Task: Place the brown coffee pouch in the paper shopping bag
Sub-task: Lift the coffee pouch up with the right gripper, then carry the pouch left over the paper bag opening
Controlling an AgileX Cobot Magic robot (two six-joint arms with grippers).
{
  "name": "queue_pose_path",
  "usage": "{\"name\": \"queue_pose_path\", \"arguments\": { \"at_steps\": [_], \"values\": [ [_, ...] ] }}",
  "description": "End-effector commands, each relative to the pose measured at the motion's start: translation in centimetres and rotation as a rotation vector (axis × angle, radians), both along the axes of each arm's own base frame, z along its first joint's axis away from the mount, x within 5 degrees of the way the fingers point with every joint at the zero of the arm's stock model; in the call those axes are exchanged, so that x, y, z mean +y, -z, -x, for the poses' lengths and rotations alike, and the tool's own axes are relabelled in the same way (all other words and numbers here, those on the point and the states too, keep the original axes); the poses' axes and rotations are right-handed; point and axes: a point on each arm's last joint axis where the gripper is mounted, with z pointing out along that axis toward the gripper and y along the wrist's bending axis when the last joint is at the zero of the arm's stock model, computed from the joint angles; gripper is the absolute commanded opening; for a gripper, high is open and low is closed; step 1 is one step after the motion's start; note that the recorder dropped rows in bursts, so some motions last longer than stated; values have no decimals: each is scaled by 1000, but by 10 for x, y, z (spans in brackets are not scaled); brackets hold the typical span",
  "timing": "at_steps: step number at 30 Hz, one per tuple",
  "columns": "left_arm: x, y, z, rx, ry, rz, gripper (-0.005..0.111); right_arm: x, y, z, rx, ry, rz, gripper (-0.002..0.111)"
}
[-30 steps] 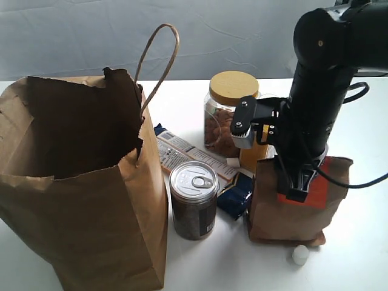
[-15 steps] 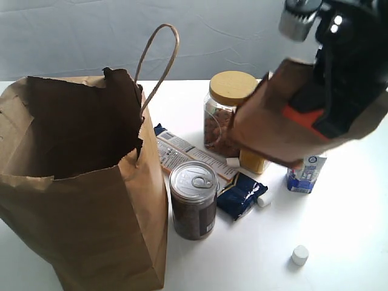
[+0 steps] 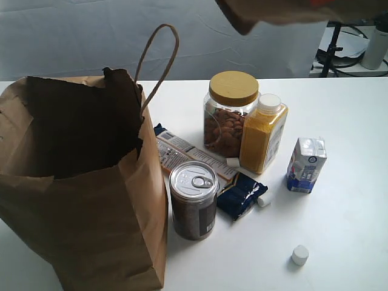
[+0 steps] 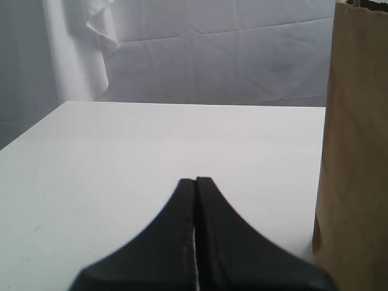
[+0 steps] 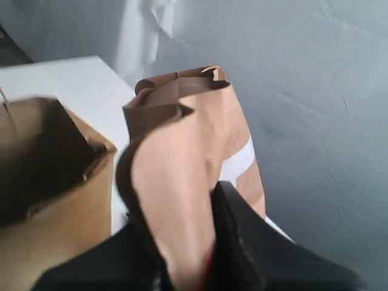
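The brown coffee pouch (image 3: 285, 11) is up in the air, off the tabletop (image 3: 339, 121). In the exterior view only its bottom part shows, at the very top of the picture. It is on the right side, well apart from the paper shopping bag (image 3: 91, 200).

The right claw (image 5: 182, 242) is squeezed onto the pouch. In the right wrist view its two dark fingers (image 5: 242, 242) sit on either side of the pouch, and the folded top sticks out past them (this picture is a bit blurry). The open bag is just beside the pouch in that view.

The bag stands on the left, close to the near edge. Its mouth is wide open and dark inside. Its top rim is torn, and its loop handle (image 3: 176, 37) sticks up.

The left claw (image 4: 195, 182) is closed with nothing in it. Its two black fingers touch each other. It hangs low over the bare white tabletop, near one side of the bag.

Other things sit on the tabletop to the right of the bag. There is a jar of nuts (image 3: 229, 115) with a yellow bottle (image 3: 262, 139) touching it. A little carton (image 3: 306, 165) stands farther right. A can (image 3: 193, 200) stands just beside the bag. A dark blue packet (image 3: 241, 195) lies between the can and the bottle. A small white cap (image 3: 299, 254) lies alone near the front.
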Motion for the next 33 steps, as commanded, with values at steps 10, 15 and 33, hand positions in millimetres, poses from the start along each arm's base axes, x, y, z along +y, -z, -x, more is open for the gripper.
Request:
{"name": "queue_pose_path", "arguments": {
  "at_steps": [10,15,33],
  "values": [
    [0,1,0,-3,-4,-2,0,32,-18,-1,-63,-240,-315,0],
    [0,1,0,-3,-4,-2,0,57,-5,-10,-33,-312,-314,0],
    [0,1,0,-3,-4,-2,0,184,96,-17,115,-479,96,0]
  ]
}}
